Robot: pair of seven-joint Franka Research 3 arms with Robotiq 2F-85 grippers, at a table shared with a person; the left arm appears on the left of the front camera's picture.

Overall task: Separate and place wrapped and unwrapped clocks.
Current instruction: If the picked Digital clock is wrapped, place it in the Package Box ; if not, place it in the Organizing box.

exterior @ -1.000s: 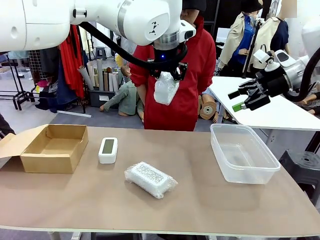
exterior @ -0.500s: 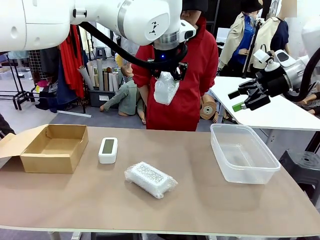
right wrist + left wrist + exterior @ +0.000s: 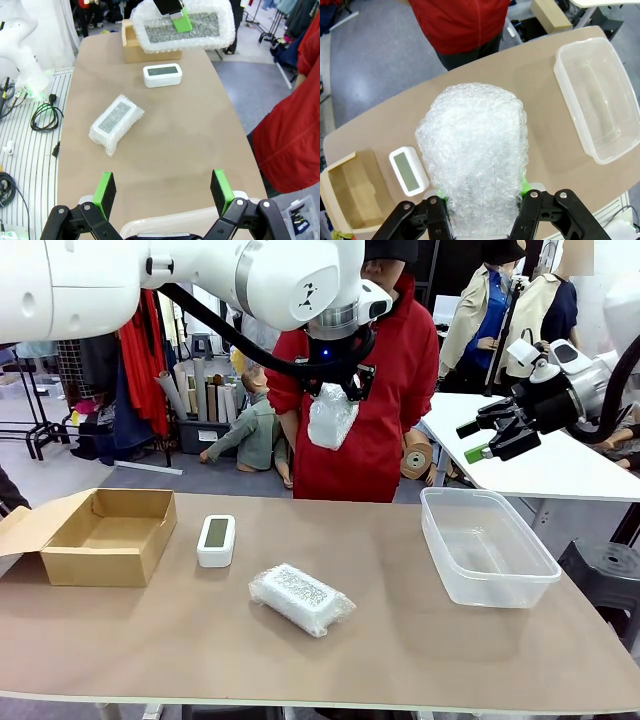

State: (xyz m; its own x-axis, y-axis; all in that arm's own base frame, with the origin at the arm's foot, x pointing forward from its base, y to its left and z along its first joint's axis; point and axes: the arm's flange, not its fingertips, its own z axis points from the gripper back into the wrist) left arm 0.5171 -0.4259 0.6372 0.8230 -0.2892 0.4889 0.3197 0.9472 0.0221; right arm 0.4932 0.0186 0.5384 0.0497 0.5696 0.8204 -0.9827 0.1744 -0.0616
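The left gripper [image 3: 333, 392] is clamped on 1 wrapped clock [image 3: 332, 418], high above the table [image 3: 420, 650]. In the left wrist view the bundle stands on end between the 2 green pads [image 3: 522, 184], which press its lower sides at 9 and 3 o'clock. Most of it sticks out past them toward 12 o'clock.

The right gripper [image 3: 475, 440] hangs in the air at 1 o'clock of the clear tub [image 3: 500, 595], jaws spread wide with nothing between them.

On the table the second wrapped clock [image 3: 300, 598] lies flat near the middle. The bare clock [image 3: 216, 540] lies at 10 o'clock from it, apart, screen up. The open cardboard box [image 3: 105, 565] stands at 9 o'clock of the bare clock.
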